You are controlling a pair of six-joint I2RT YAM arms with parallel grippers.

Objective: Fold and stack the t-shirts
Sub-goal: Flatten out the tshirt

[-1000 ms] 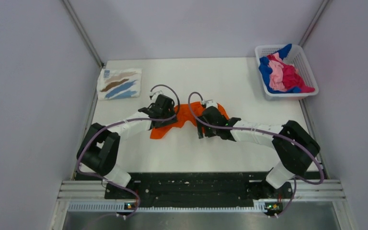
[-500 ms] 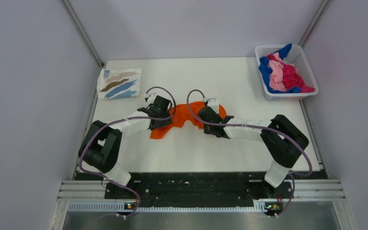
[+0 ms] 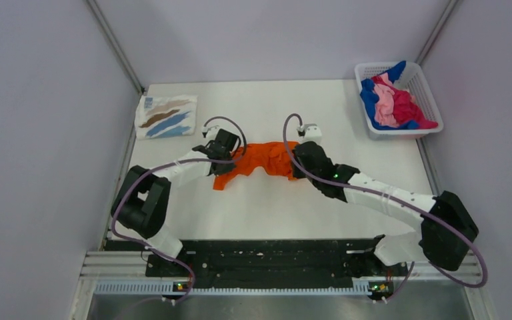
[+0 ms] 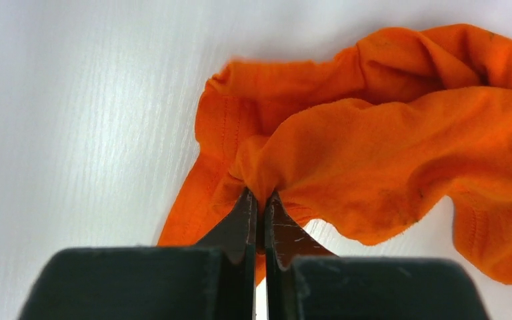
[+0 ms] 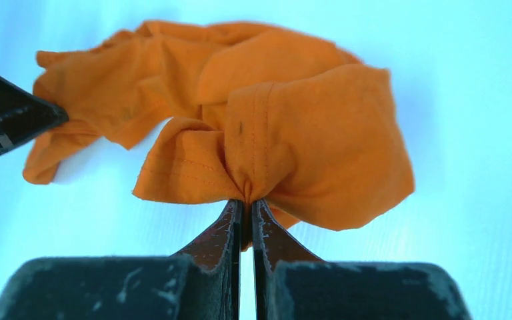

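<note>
A crumpled orange t-shirt (image 3: 261,160) lies stretched between both arms at the table's middle. My left gripper (image 4: 260,198) is shut, pinching a bunch of the orange t-shirt (image 4: 373,147) at its left end. My right gripper (image 5: 247,202) is shut on a gathered fold of the orange t-shirt (image 5: 293,133) at its right end; the left fingers (image 5: 7,120) show at that view's left edge. In the top view the left gripper (image 3: 225,159) and right gripper (image 3: 298,162) sit at the shirt's two ends. A folded white t-shirt (image 3: 167,116) with brown and blue streaks lies at the back left.
A white lattice basket (image 3: 424,93) at the back right corner holds blue, pink and magenta shirts (image 3: 395,103). Grey walls close in the table (image 3: 273,213) on the left, right and back. The arm bases stand on the black rail at the near edge.
Both grippers closed on the orange t-shirt. The right gripper moved up and the cloth still spans between the two grippers.
</note>
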